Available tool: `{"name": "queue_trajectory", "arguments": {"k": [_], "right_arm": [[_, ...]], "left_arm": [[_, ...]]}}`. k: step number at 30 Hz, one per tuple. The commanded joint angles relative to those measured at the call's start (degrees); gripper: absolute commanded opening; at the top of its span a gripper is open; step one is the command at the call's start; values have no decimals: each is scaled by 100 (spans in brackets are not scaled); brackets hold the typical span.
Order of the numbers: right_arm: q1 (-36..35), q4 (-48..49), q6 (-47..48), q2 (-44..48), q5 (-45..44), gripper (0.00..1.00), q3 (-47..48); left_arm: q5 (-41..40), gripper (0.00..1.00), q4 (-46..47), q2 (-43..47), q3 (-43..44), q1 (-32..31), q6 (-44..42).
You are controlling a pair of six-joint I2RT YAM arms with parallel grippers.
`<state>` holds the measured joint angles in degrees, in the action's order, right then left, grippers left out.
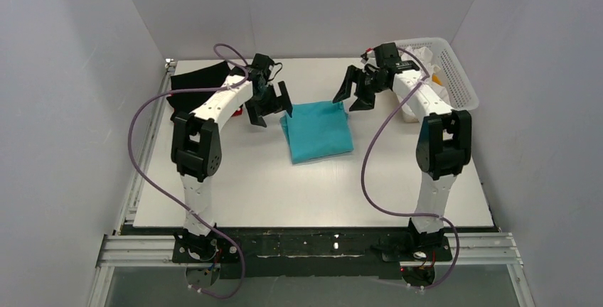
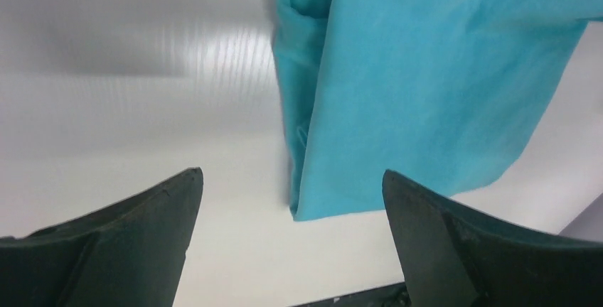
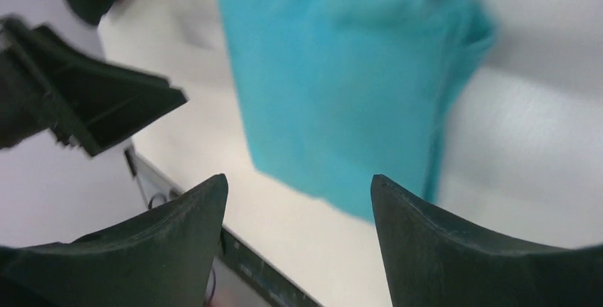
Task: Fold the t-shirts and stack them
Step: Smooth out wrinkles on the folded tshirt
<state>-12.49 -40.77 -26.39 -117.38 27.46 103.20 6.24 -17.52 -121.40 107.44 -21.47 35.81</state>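
Note:
The turquoise t-shirt (image 1: 317, 131) lies folded into a flat rectangle on the white table (image 1: 249, 193), midway between the arms. My left gripper (image 1: 274, 102) hangs open just off its far left corner, nothing between the fingers. My right gripper (image 1: 353, 94) stands open over the far right corner, also empty. In the left wrist view the turquoise t-shirt (image 2: 419, 87) lies beyond my open left gripper (image 2: 291, 179). The right wrist view shows the turquoise t-shirt (image 3: 341, 72) past my open right gripper (image 3: 299, 182). A black t-shirt (image 1: 198, 79) lies at the far left, red cloth (image 1: 238, 111) peeking beside the left arm.
A white mesh basket (image 1: 444, 72) stands at the far right corner, behind the right arm. White walls enclose the table on three sides. A black rail (image 1: 313, 243) runs along the near edge by the arm bases.

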Motion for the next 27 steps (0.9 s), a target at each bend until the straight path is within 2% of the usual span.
{"name": "queue_trajectory", "arguments": {"k": [1,4,8,12,18,23,27], "right_arm": [[-641,1199,153,1072,1732,81,-1283],[-1040,1781,5,1047,2374,81,-1742],[-1122,2060,-137,615,2016,80,-2012],[-1106,2279,-81,151,1876,80,-2448],[-1100,2395,228,-412,1570,80,-2726],[-1268,2569,143,1,1635,80,-3300],[-1674,2840,-81,636,1695,80,-3796]], "left_arm": [[544,98,281,1365,-1709,-10,493],[721,98,556,1677,-2321,-15,640],[894,98,331,1732,-2652,-15,677],[978,98,543,1859,-3046,-15,735],[1074,98,619,1817,-3096,-15,771],[1036,98,609,1805,-3136,-14,742],[1057,98,711,1790,-3274,-15,750]]}}
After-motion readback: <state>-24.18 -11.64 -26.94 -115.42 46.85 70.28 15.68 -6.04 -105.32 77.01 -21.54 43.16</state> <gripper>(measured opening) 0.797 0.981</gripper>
